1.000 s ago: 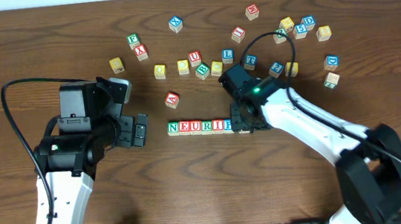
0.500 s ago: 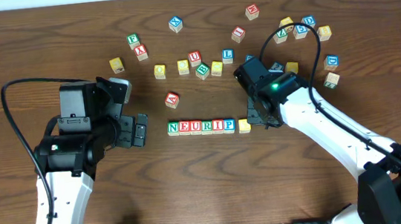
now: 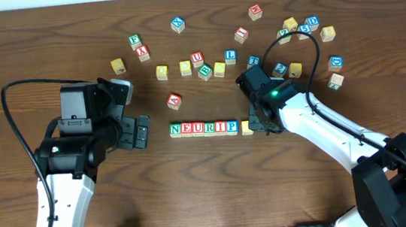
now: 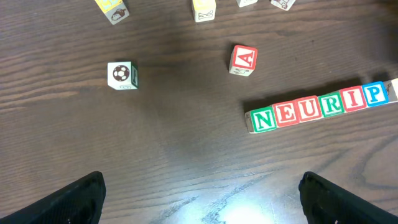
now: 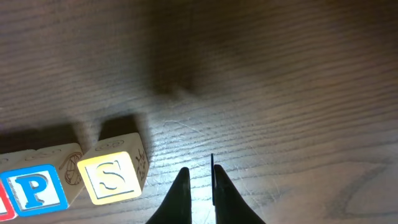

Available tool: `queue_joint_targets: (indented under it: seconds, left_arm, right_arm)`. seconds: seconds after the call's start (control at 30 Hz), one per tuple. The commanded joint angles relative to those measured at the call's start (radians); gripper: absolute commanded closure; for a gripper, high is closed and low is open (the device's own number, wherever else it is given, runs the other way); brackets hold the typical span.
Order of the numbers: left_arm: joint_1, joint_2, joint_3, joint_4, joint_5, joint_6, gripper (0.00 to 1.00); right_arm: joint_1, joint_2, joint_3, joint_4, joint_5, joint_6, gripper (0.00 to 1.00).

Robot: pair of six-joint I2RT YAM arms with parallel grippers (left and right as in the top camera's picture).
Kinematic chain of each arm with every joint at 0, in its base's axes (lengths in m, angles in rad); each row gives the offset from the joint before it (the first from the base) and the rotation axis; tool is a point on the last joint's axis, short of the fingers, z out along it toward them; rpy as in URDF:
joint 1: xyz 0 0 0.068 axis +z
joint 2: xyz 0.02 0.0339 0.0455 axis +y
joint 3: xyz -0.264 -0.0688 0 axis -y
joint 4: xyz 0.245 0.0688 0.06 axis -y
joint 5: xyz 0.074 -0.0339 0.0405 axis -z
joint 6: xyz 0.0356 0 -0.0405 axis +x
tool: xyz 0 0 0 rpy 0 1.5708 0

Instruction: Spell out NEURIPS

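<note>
1. Where the right gripper hangs over bare wood near the middle of the desk, its fingers are pressed almost together, with only a hairline gap and nothing between them.
2. The yellow S cube sits just left of those fingers in the right wrist view, apart from them, letter face up.
3. The S is just beside the blue P cube and turned slightly out of line. Whether the two touch, cannot tell.
4. The row N-E-U-R-I-P lies straight at mid-desk, cubes touching side to side. The S sits at its right end, a shade nearer the front edge.
5. The left gripper is left of the row and well apart from it, fingers spread wide, holding nothing.
6. The red A cube stands alone just behind the row's left end.
7. The loose lettered cubes are scattered toward the far edge, thickest toward the far right corner.
</note>
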State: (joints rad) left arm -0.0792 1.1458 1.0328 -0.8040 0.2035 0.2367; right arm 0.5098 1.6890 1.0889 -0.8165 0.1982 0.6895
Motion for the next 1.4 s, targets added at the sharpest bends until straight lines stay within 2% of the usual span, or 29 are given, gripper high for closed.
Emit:
queue_joint_targets:
  seconds: [0.0, 0.37, 1.37]
  left_arm:
    - [0.004, -0.001, 0.025, 0.0, -0.01, 0.006, 0.02]
    - [0.004, -0.001, 0.025, 0.0, -0.01, 0.006, 0.02]
    - [0.004, -0.001, 0.025, 0.0, -0.01, 0.006, 0.02]
  right_arm:
    - [0.003, 0.006, -0.008, 0.006, -0.003, 0.027, 0.92]
    - [0.002, 0.008, -0.084, 0.109, -0.075, 0.039, 0.96]
    - [0.053, 0.011, -0.092, 0.143, -0.054, 0.059, 0.93]
